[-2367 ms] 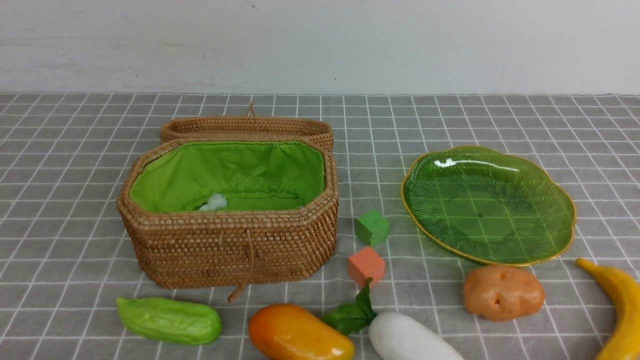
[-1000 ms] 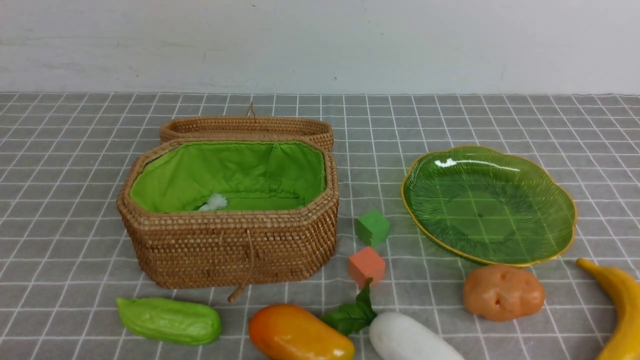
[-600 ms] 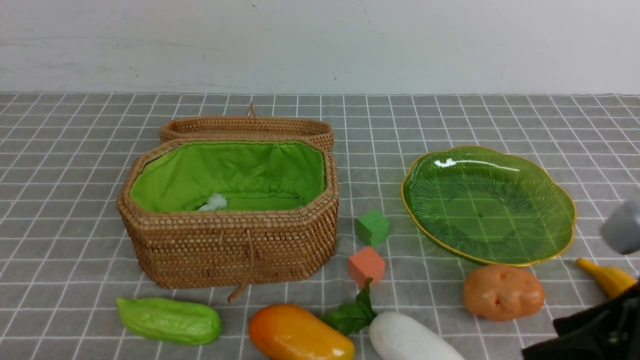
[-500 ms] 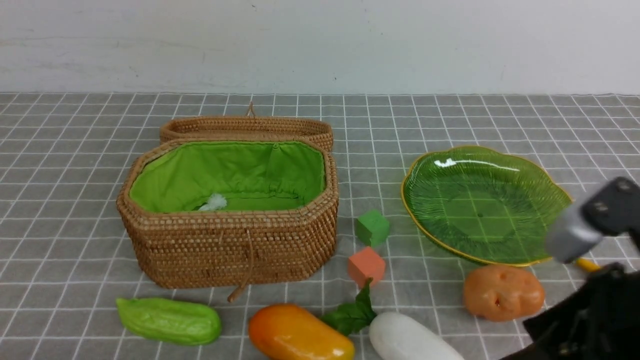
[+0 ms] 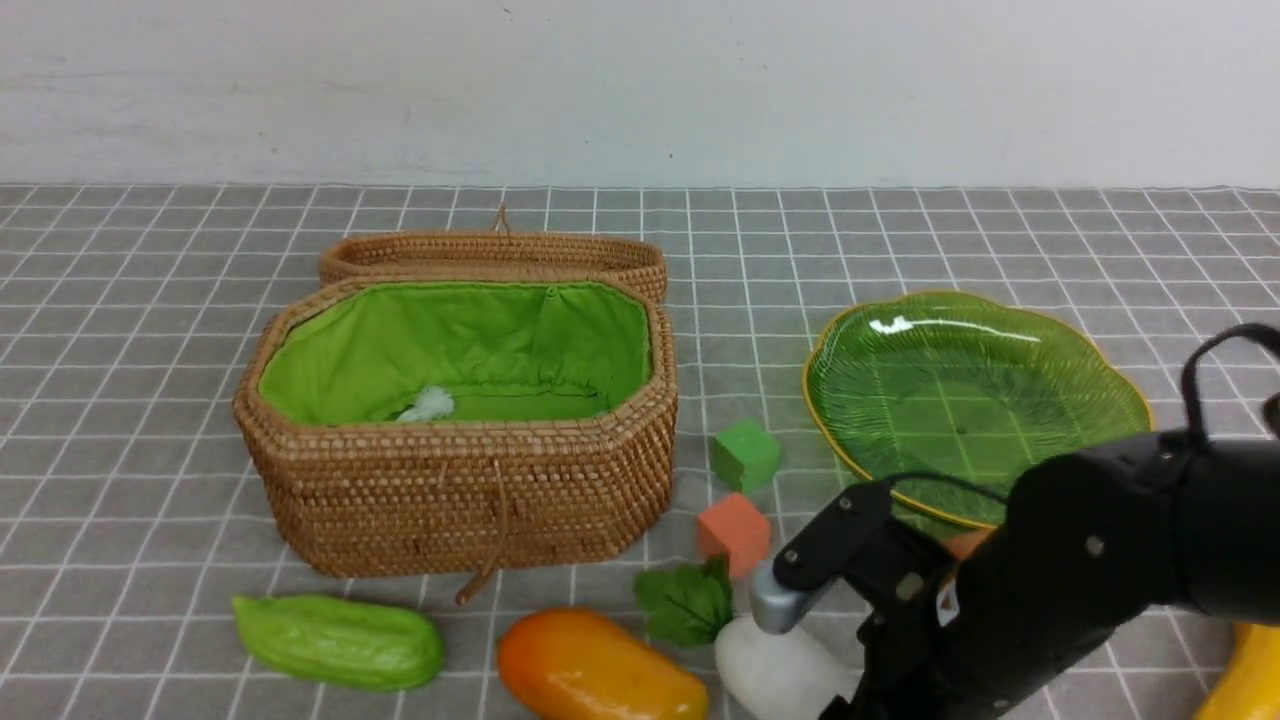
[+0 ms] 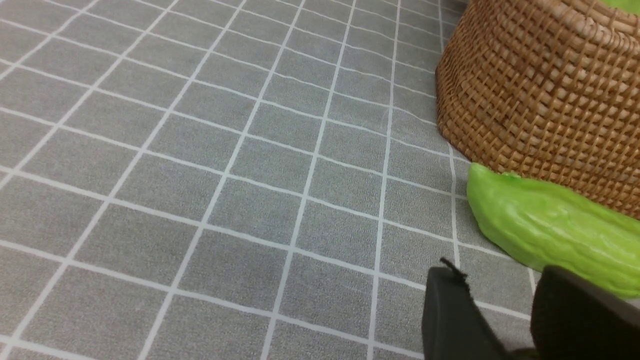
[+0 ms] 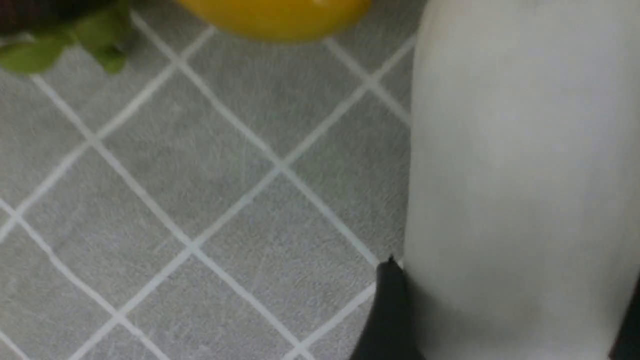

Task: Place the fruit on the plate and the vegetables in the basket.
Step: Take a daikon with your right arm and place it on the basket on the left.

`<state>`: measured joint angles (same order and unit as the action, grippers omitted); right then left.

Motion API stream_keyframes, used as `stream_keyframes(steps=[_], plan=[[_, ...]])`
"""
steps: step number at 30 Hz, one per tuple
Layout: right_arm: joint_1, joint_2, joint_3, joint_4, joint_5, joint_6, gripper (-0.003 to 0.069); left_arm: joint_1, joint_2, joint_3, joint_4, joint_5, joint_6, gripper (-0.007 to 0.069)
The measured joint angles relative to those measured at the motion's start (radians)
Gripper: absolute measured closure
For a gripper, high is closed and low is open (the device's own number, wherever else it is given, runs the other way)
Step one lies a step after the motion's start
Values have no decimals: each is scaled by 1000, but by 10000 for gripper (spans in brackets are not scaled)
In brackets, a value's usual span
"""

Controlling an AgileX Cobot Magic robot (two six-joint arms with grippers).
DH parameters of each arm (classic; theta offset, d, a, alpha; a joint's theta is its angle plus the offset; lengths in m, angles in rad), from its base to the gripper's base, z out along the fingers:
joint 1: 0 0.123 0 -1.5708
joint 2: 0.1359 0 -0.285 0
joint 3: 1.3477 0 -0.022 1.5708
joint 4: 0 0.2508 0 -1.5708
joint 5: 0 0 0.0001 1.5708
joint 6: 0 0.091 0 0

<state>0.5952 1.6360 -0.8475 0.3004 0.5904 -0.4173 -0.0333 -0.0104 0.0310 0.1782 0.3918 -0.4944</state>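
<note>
Radish (image 5: pixel 770 670), white with dark leaves, lies at the near edge of the tabletop (image 5: pixel 150 300) in the front view, just beside the mango (image 5: pixel 590 670). The right arm (image 5: pixel 1090 560) reaches low over it from the right and hides most of the potato (image 5: pixel 965 545). I judge the radish a sensible first pick, as it lies within that arm's reach. The basket (image 5: pixel 450 490) stands with its lid laid back and its green lining exposed, so a drop from above is possible. The plate (image 5: pixel 950 400) is bare, so none of the sorting looks done. The gourd (image 5: pixel 340 640) lies in front of the basket and the banana (image 5: pixel 1245 680) at the far right. The green cube (image 5: pixel 745 455) and orange cube (image 5: pixel 733 530) sit between basket and plate; they belong to neither group and are best left alone. In the left wrist view, the left end effector (image 6: pixel 500 287) hangs low over the tabletop, its fingers apart with nothing between them. It is near the gourd's end, probably parked there for a later pick. In the right wrist view, the right end effector (image 7: pixel 510 300) straddles the radish's thick white body away from the leaves. One of its fingers (image 7: pixel 390 315) lies against the flank, a crosswise hold that suits a smooth, rounded thing. Whether the fingers press or merely bracket it, I cannot tell.
</note>
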Motion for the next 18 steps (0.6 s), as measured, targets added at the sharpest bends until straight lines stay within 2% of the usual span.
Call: stream_keyframes(steps=[8,15,18], plan=[[0,-23,-2,-31,64,51,179,0,0,0,0,0,0,386],[0,-168,-86,-219,191,263,179,0,0,0,0,0,0,386],[0,-200,-159,-240,227,291,179,0,0,0,0,0,0,386]])
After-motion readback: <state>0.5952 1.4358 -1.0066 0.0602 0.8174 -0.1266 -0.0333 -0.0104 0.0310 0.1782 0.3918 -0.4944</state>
